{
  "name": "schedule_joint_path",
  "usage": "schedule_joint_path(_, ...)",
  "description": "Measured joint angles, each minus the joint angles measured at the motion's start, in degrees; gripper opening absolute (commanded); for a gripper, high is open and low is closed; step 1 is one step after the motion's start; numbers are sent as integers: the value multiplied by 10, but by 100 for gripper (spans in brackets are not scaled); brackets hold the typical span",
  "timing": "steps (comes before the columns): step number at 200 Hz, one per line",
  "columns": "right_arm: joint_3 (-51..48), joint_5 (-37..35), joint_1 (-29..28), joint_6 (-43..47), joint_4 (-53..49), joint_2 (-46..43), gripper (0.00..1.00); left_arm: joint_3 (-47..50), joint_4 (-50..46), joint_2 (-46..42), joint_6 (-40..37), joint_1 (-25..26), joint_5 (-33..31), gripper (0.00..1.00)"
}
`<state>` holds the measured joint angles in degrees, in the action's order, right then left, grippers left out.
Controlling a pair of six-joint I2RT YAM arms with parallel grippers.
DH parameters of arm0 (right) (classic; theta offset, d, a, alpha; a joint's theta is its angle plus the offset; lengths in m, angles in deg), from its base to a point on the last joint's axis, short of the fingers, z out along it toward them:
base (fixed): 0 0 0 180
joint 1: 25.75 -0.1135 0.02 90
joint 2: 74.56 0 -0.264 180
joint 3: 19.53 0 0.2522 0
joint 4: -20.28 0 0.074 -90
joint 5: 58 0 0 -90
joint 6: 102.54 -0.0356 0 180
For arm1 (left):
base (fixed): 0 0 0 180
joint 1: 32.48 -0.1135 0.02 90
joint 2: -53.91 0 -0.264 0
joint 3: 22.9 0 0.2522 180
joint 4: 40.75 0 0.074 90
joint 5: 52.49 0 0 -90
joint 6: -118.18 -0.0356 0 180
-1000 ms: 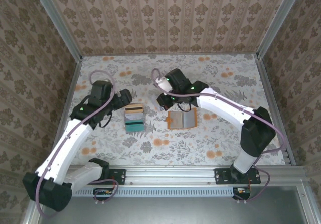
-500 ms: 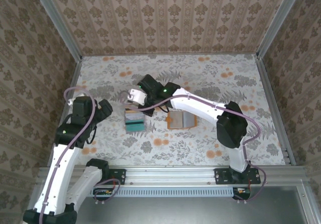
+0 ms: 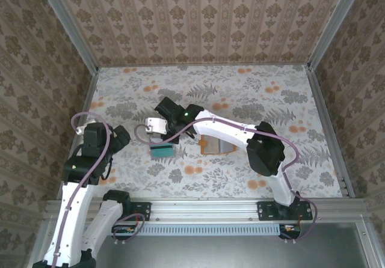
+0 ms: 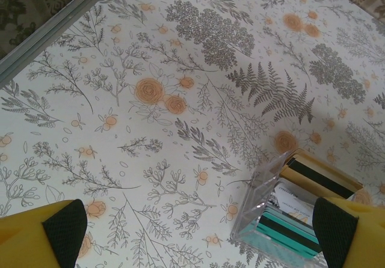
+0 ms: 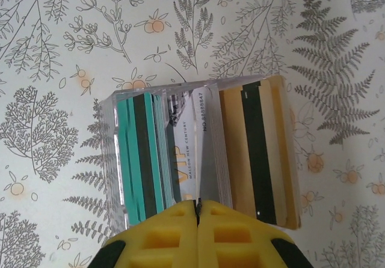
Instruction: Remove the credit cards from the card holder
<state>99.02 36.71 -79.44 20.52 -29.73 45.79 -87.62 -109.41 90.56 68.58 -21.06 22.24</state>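
Two arms: the left one is folded by the left edge of the table (image 3: 258,88); the right one reaches across the middle toward the left.
Left gripper (image 4: 198,223): released, jaws spread wide over bare flowered cloth, nothing between them.
Right gripper (image 5: 197,207): clenched, yellow fingers pressed together at the near edge of the cards; whether a card is pinched cannot be told.
Cards (image 5: 180,148): a fanned stack left of the table's middle, teal, white and beige with dark stripes, with clear plastic around its edges.
Wallet (image 3: 209,146): orange-tan, flat near the middle of the table, just right of the cards and apart from them.
In the way: from above, the right arm crosses the wallet's far part and its wrist hides most of the stack, leaving the teal end showing.
Around: patterned walls (image 3: 192,15) on three sides, a metal rail (image 3: 204,211) along the near edge.
Top view: both arms and the wallet.
Right wrist view: the lettering "VIP" on the white card.
Left wrist view: the stack from the side, by the right finger (image 4: 343,232).
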Motion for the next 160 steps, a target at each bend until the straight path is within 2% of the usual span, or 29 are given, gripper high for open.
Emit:
schedule_joint_path(47,3,0,-1,0,0,16,1,6,0,0,1,-9,4,100)
schedule_joint_path(57,3,0,-1,0,0,18,5,7,-1,0,1,-11,4,100)
schedule_joint_path(69,4,0,-2,-1,0,20,19,7,-1,0,1,-14,7,100)
schedule_joint_path(89,4,-1,-2,0,0,23,18,7,-1,-2,1,-15,10,100)
schedule_joint_path(107,5,-2,-2,-3,0,25,26,8,-1,-4,0,-16,15,100)
schedule_joint_path(160,11,-30,-2,-24,12,26,28,14,3,-4,-6,-18,42,100)
